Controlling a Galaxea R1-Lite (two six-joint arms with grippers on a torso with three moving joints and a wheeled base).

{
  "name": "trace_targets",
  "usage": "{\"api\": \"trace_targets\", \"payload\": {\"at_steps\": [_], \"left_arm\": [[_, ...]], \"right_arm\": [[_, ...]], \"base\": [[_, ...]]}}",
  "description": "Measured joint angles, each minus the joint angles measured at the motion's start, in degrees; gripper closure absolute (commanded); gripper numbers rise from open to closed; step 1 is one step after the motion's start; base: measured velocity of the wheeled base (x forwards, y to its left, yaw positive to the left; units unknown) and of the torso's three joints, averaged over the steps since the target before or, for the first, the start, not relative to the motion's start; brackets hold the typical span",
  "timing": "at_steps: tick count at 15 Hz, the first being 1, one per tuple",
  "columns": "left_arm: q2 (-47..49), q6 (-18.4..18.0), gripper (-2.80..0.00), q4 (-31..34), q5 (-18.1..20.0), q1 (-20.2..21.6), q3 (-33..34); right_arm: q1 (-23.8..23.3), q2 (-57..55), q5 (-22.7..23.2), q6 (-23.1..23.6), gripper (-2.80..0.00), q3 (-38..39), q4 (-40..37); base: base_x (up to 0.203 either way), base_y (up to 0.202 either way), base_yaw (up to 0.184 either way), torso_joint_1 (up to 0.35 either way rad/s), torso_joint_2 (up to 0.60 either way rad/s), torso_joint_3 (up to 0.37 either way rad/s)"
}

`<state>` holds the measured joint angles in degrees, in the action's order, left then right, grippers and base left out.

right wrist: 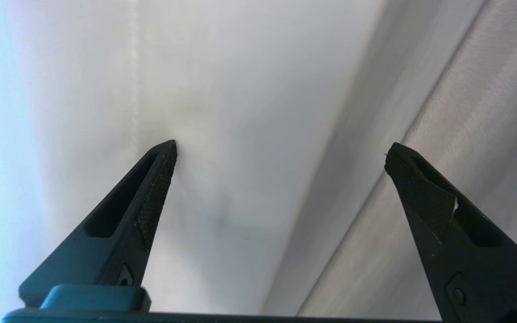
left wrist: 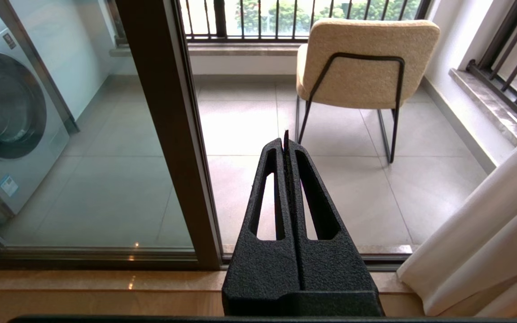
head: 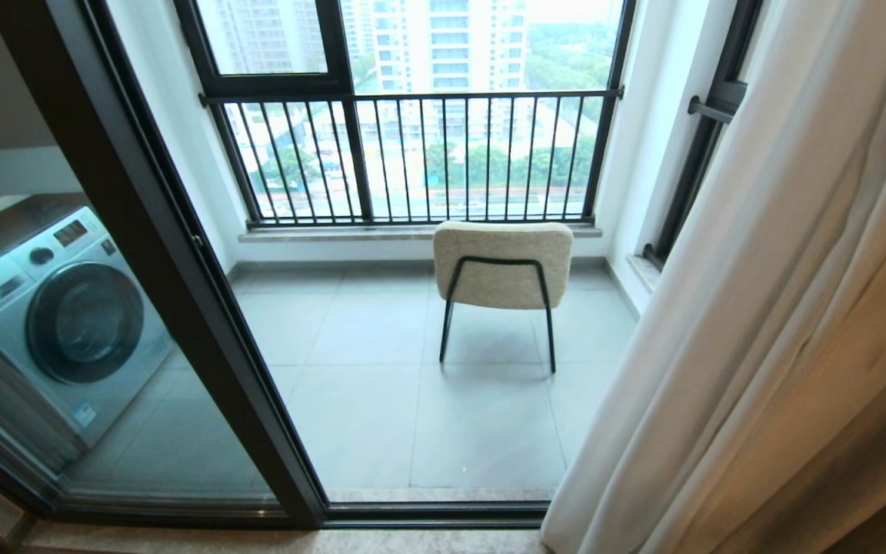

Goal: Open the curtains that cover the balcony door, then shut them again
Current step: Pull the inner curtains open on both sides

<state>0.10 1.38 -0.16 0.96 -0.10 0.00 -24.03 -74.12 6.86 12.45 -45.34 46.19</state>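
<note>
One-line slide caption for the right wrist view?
Right gripper open against the white curtains, nothing clamped.

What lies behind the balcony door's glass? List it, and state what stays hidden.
Behind the balcony door stand a washing machine, a beige chair on grey tiles and a railing window. The curtains, bunched at the right, cover whatever lies behind them.

A: The soft white woven cloth curtains (head: 758,308) look matt, next to the glossy glass balcony door (head: 104,323) in its smooth black metal frame.

B: Beyond that door, the beige chair (head: 503,261) looks nubby, and the black plastic left gripper (left wrist: 285,143) looks grainy and matt.
</note>
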Motion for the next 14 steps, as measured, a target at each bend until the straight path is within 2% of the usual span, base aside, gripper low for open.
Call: {"api": "trace_targets", "payload": {"at_steps": [7, 14], "left_arm": [[0.0, 0.0, 0.00, 0.0, 0.0, 0.0, 0.0], [0.0, 0.0, 0.00, 0.0, 0.0, 0.0, 0.0]], "right_arm": [[0.1, 7.9, 0.0, 0.1, -2.80, 7.8, 0.1], [2.6, 15.4, 0.0, 0.9, -2.80, 14.9, -1.8]], "base": [[0.000, 0.000, 0.000, 0.000, 0.00, 0.000], [0.000, 0.000, 0.000, 0.000, 0.00, 0.000]]}}
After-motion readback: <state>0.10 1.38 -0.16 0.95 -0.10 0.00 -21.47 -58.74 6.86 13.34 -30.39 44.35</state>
